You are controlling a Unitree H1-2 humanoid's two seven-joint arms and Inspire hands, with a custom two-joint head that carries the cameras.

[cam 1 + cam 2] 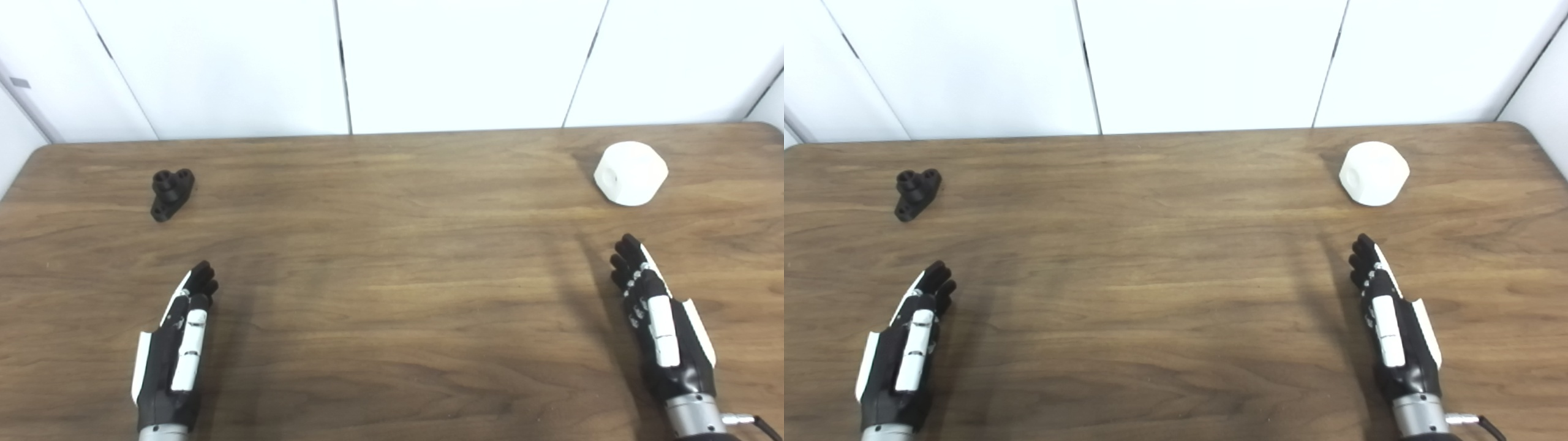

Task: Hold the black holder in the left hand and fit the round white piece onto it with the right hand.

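Observation:
A small black holder (171, 192) lies on the wooden table (392, 275) at the far left. The round white piece (630, 173), faceted with a hole in its side, rests at the far right. My left hand (177, 349) hovers near the front left, fingers stretched forward and holding nothing, well short of the holder. Over at the front right, my right hand (658, 324) is also stretched flat and empty, a short way in front of the white piece.
White wall panels (392, 61) stand behind the table's far edge. The table's rounded corners show at the far left and far right.

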